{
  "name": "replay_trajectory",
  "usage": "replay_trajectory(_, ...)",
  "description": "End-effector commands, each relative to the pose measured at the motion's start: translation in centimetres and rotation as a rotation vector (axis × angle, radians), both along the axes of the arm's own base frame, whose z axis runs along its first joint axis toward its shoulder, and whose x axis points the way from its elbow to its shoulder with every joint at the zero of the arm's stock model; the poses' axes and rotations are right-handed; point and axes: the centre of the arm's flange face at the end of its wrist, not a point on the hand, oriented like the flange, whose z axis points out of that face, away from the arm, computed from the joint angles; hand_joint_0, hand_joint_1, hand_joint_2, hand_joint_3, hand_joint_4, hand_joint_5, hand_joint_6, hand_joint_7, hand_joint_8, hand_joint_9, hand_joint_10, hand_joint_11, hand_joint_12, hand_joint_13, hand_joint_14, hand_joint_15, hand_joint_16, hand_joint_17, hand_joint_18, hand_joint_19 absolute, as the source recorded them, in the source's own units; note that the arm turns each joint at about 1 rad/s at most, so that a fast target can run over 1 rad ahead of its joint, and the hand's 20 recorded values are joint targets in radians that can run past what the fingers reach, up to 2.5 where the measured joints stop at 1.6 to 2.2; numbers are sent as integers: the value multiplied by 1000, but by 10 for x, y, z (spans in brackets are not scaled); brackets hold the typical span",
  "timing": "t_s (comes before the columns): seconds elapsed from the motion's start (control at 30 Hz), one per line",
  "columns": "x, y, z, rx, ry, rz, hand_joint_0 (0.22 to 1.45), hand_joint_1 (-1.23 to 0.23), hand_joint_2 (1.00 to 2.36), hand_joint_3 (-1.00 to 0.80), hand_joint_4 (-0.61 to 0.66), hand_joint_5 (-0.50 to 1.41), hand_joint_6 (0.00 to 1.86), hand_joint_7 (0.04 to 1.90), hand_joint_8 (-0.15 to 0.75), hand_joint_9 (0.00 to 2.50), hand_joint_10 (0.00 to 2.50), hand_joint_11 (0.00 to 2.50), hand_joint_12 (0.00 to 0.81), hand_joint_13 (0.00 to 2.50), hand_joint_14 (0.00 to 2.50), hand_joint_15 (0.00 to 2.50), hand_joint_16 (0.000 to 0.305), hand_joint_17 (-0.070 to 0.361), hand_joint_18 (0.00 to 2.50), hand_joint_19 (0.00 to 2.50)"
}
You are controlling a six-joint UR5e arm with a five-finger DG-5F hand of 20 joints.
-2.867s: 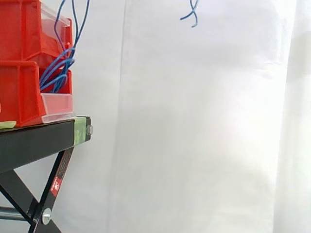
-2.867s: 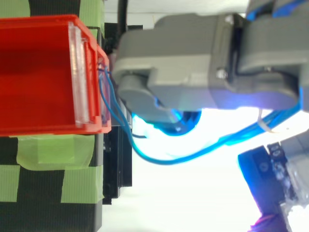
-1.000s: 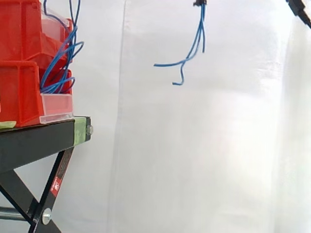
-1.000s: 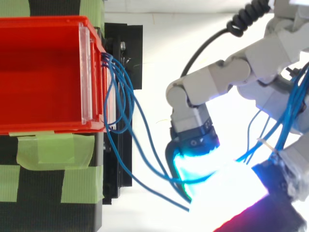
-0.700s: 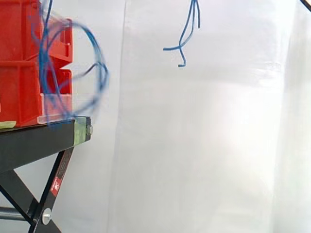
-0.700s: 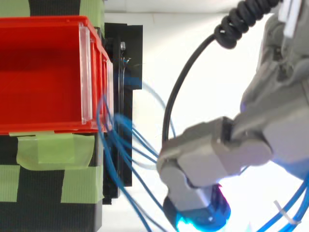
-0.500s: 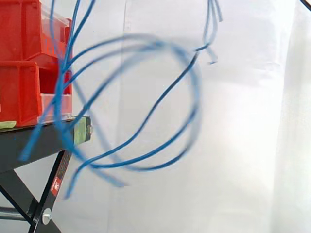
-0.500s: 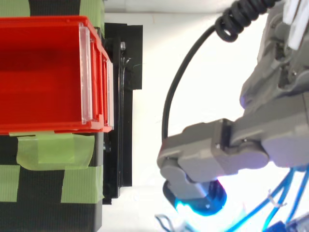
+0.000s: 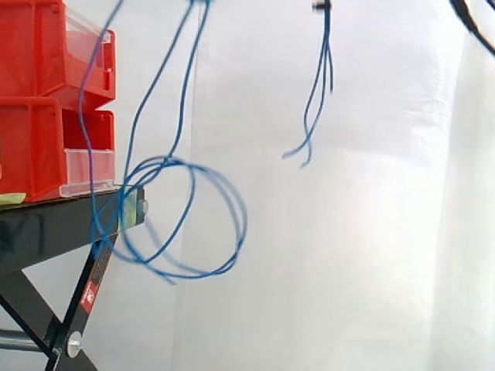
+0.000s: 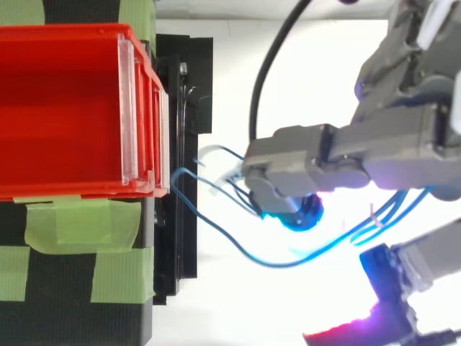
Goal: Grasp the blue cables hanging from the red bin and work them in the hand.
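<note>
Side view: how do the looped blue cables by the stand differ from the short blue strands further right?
The looped cables curl into wide rings; the short strands hang nearly straight, bent only at their tips. The looped cables drop below the black stand's top; the short strands end higher, level with the lower red bin. Both are thin, blue and run off the top.

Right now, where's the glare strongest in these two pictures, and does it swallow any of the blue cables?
Top view: the hand's glowing pads spill cyan-white glare below them, but the blue cables show across it as dark lines. Side view: the white curtain is evenly bright, with the cables clear against it and fainter where the loop crosses the black stand.
</note>
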Motion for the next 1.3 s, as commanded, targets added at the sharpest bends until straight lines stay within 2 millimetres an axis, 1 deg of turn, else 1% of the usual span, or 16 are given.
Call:
replay_trajectory(0.0,-9,-8,-29,527,56,-101,892,-722,1022,-474,247,729,2,1623,510,1913,2500,2500,704,2067,2500,2079,209,157,2425,764)
replay_trajectory(0.13,-13,-5,-34,729,80,-132,892,-721,1022,-474,247,729,2,1630,510,1913,2500,2500,704,2067,2500,2079,209,157,2425,764)
replay_trajectory(0.17,-13,-5,-34,729,80,-132,892,-721,1022,-476,247,729,3,1630,510,1913,2500,2500,704,2067,2500,2079,209,157,2425,764)
replay_trajectory(0.3,-15,1,-35,902,95,-137,892,-722,1022,-474,251,729,2,1629,510,1913,2500,2500,704,2067,2500,2079,209,157,2425,764)
replay_trajectory(0.37,-15,3,-35,946,96,-137,892,-721,1021,-476,247,728,3,1629,510,1913,2500,2500,704,2067,2500,2079,209,157,2425,764)
replay_trajectory(0.4,-15,6,-36,996,98,-137,892,-721,1021,-476,252,729,2,1630,510,1913,2500,2500,704,2067,2500,2079,209,157,2425,764)
replay_trajectory(0.43,-15,6,-36,996,98,-137,892,-721,1022,-473,254,729,1,1629,510,1913,2500,2500,704,2067,2500,2079,209,157,2425,764)
replay_trajectory(0.47,-16,8,-36,1048,102,-137,892,-721,1022,-476,254,729,1,1630,510,1913,2500,2500,704,2067,2500,2079,209,157,2425,764)
replay_trajectory(0.57,-18,12,-38,1128,118,-146,892,-721,1022,-476,251,729,1,1629,510,1913,2500,2500,704,2067,2500,2079,209,157,2425,764)
replay_trajectory(0.63,-18,18,-38,1193,124,-145,892,-721,1022,-476,254,730,1,1630,510,1913,2500,2500,704,2067,2500,2079,209,157,2425,764)
replay_trajectory(0.87,-17,25,-39,1220,131,-134,892,-721,1022,-477,249,730,1,1631,510,1913,2500,2500,704,2067,2500,2079,209,157,2425,764)
replay_trajectory(1.27,-18,25,-38,1218,130,-136,892,-721,1021,-479,249,731,2,1631,510,1913,2500,2500,704,2067,2500,2079,209,157,2425,764)
